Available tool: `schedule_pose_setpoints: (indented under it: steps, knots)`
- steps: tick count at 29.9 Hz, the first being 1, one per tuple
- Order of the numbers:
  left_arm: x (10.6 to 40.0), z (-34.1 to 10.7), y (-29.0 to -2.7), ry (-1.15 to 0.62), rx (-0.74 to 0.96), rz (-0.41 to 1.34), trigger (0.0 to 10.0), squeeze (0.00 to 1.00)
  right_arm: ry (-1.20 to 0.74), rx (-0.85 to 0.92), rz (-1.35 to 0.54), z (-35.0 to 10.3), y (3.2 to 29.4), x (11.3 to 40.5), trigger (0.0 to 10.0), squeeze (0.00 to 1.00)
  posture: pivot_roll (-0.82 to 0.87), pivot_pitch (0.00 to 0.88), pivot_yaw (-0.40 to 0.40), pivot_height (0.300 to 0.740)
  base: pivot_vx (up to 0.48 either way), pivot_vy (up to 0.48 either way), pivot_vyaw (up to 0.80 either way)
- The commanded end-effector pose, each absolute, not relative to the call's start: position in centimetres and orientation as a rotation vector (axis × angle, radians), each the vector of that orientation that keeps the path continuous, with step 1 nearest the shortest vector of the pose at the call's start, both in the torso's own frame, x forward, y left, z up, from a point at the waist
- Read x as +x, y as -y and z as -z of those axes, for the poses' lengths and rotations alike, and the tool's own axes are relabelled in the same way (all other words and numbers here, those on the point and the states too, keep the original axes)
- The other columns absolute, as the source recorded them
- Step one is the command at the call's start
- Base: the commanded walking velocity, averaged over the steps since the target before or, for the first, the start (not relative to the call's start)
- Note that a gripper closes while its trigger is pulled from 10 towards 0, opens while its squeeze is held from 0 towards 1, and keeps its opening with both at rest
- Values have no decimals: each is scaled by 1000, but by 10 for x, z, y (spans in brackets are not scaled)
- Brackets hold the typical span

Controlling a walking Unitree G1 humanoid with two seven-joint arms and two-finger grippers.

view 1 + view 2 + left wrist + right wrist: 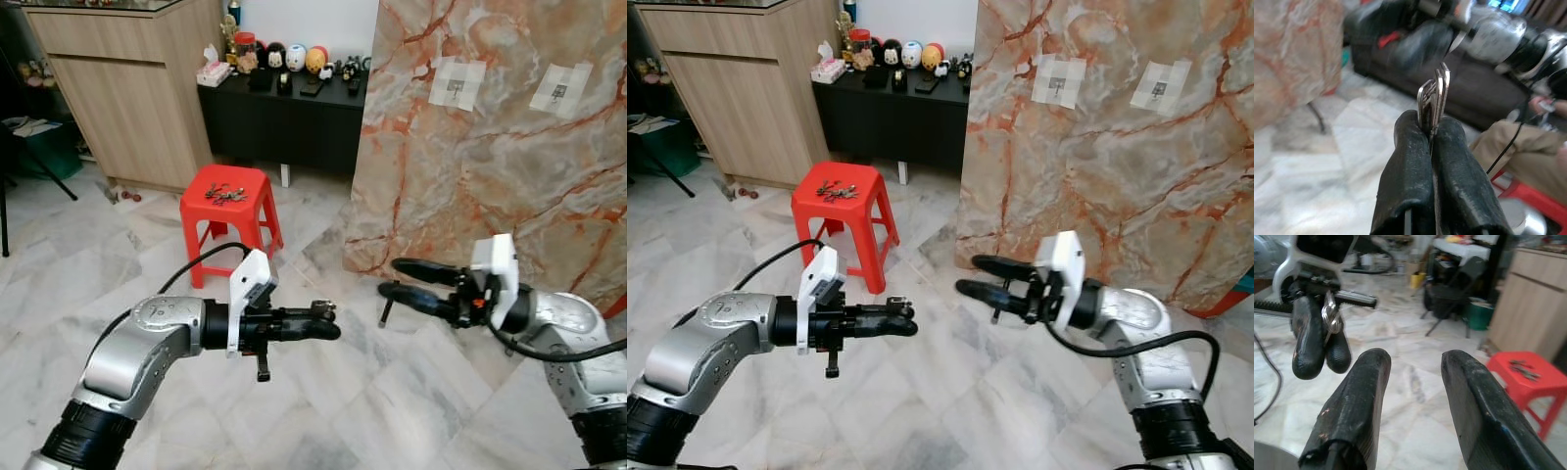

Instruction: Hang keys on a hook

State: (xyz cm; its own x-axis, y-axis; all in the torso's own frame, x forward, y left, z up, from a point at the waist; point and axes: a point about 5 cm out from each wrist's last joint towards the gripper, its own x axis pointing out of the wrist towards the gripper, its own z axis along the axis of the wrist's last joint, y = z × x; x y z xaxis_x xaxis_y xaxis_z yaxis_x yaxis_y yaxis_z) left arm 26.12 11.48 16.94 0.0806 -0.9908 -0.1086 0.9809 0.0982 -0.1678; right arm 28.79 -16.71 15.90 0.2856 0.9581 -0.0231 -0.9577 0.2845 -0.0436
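The left gripper [328, 323] is squeezed tight on the keys [1434, 98], out in front of the robot. The right gripper [975, 274] faces it with its 2 fingers apart, holding nothing. The keys look small, hard and slippery, so pinching the ring seems best.

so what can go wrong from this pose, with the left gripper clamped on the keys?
1. The left gripper pinches the keys only at its fingertips, most of the metal sticking out; a swing could let them slip.
2. The open right gripper faces the left one across a small gap; a handover here could knock the keys loose.
3. More keys lie on the red stool close by on the robot's left; a turn might bump it.
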Motion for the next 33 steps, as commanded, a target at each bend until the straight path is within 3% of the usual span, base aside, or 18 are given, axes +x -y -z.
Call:
schedule_pose_setpoints:
  steps: [1, 21, 33]
  knots:
    - [256, -176, -106, -191, -88, 1522, 10000, 0, 23, -78, -1308, -167, 164, 285, 10000, 0, 79, 0, -62, 740, 0, 0, 0]
    - [256, -171, -91, -216, -126, 1518, 10000, 0, 36, -100, -1307, -170, 155, 278, 10000, 0, 69, 0, -35, 740, 0, 0, 0]
    - [267, -174, -90, -186, -134, 1455, 10000, 0, 10, -167, -1315, -183, 172, 278, 10000, 0, 63, 0, -38, 740, 0, 0, 0]
